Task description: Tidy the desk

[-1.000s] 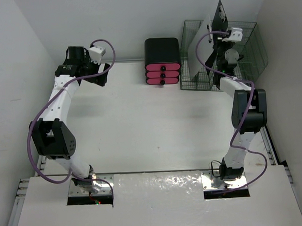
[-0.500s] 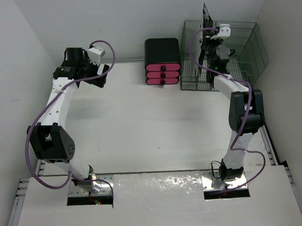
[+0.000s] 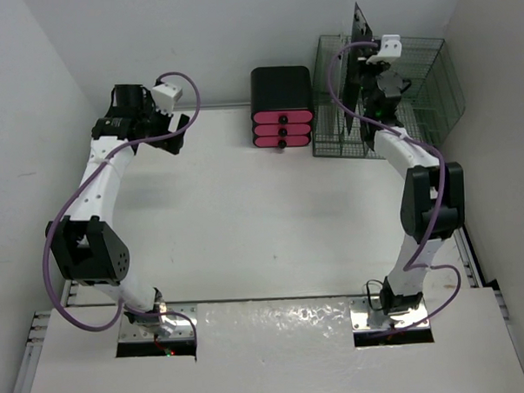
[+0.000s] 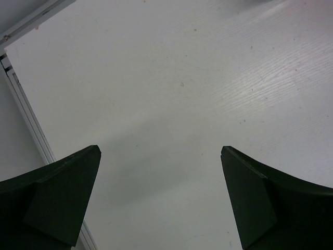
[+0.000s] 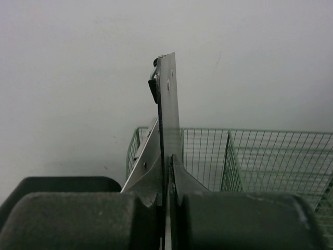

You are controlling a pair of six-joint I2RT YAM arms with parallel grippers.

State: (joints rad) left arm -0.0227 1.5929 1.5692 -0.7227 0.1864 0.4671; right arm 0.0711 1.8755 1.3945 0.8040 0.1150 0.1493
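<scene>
Drawer unit [image 3: 282,109], wire basket [image 3: 444,84] on desk [image 3: 245,215]

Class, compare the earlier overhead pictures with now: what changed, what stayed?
The right tool, shut on the clipboard, moved it a little to the left, still upright above the wire basket. The left tool, open over the desk, and the drawer unit stayed put.

The desk [image 3: 245,215] is white, the drawer unit [image 3: 281,95] black and pink, the wire basket [image 3: 426,76] green, the clipboard [image 3: 357,31] seemingly black.
</scene>
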